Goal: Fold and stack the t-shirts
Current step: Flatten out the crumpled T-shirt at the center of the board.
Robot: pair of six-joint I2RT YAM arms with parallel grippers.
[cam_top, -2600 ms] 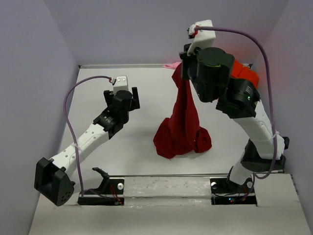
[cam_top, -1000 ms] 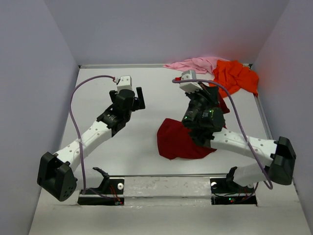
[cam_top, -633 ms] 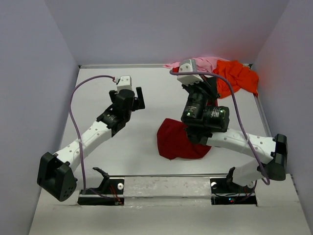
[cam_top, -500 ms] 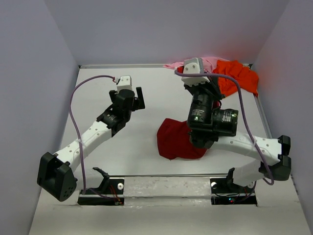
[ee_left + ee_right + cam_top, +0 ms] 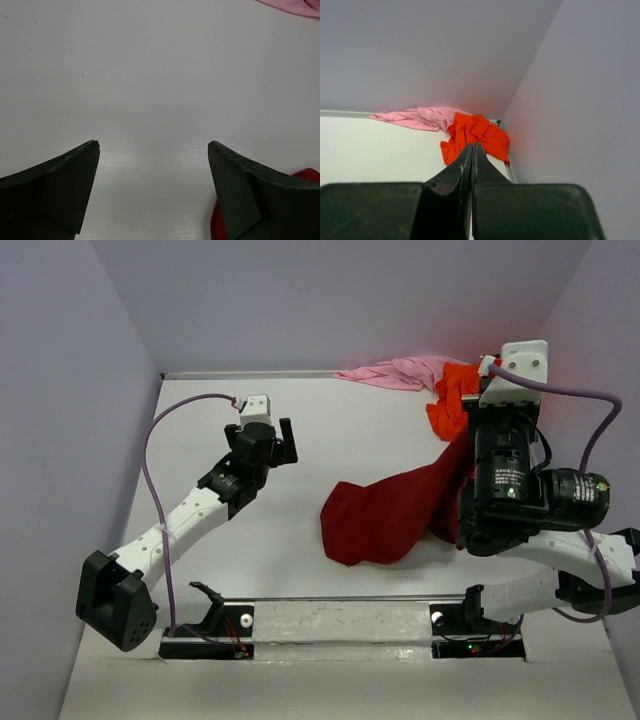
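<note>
The dark red t-shirt (image 5: 385,515) lies partly heaped mid-table, with one end drawn up as a taut band to the right, under my raised right arm. That end runs out of sight behind the arm. In the right wrist view the right gripper (image 5: 471,146) is shut, fingers pressed together, and no cloth shows between them. The orange t-shirt (image 5: 447,405) (image 5: 475,135) is crumpled in the far right corner, and the pink t-shirt (image 5: 395,370) (image 5: 420,118) lies beside it along the back wall. My left gripper (image 5: 281,436) (image 5: 152,145) hovers open over bare table left of the red shirt, holding nothing.
Grey walls close in the table on the left, back and right. The right arm's bulk hangs over the table's right side, close to the right wall (image 5: 580,100). The arms' mounting rail (image 5: 340,625) runs along the near edge.
My right arm has risen and swung from the table's middle to the far right, pulling the red shirt out of its heap into a stretched band. The left arm has stayed put.
</note>
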